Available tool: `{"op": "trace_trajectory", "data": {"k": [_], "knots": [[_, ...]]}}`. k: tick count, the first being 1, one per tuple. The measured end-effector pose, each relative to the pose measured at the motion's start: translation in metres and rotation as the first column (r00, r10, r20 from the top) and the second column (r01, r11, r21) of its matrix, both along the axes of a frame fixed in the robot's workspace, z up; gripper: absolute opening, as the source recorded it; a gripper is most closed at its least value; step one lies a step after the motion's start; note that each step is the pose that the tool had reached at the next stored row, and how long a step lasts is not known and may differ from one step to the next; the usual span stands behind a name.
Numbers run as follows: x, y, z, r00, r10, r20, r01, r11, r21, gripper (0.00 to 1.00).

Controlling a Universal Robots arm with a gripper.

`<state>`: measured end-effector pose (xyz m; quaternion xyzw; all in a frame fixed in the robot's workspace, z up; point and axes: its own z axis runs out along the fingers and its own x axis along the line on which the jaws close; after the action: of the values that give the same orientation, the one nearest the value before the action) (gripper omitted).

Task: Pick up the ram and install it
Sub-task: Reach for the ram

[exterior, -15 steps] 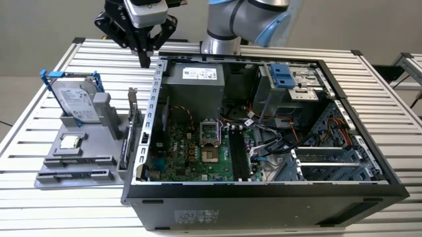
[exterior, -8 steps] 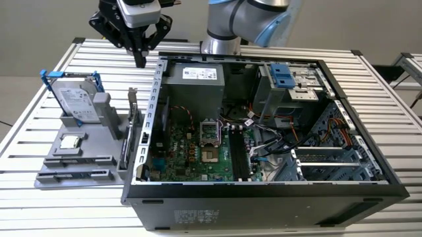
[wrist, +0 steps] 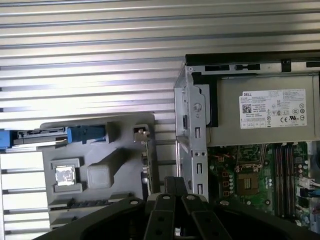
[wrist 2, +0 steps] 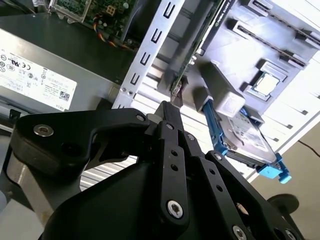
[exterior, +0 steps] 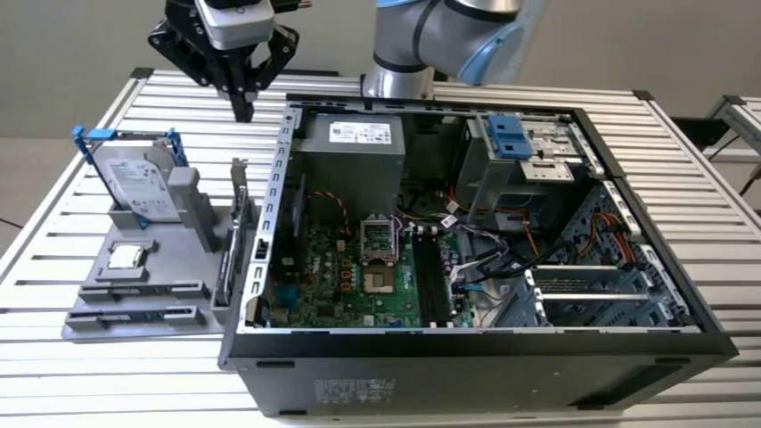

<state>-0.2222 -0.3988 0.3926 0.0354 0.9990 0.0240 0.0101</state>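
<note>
Gripper [exterior: 244,109] up high over the far end of the table [exterior: 48,259], its fingers [wrist 2: 172,125] pressed together to a point, nothing between them. The ram [exterior: 135,290], as best I can make it out, is that dark strip standing on edge in a slot at the near end of the grey fixture [exterior: 89,332], its long axis running across the exterior view, left to right. From the gripper it lies toward the front of the exterior view and a touch to its left, well apart. Between them sit the processor [exterior: 126,257] and then the hard drive [exterior: 137,187] in its blue frame. The bracketed card [exterior: 241,223] stands beside them, crosswise to the ram, and just beyond it is the open case [exterior: 476,357], memory slots [exterior: 430,285] running front to back.
</note>
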Motion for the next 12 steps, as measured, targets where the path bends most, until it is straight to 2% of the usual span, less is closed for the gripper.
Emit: {"op": "trace_trajectory", "data": {"k": [12], "knots": [[-0.0177,0.0,0.0,1.0,0.004,0.0,-0.004,1.0,-0.0001,0.0]]}}
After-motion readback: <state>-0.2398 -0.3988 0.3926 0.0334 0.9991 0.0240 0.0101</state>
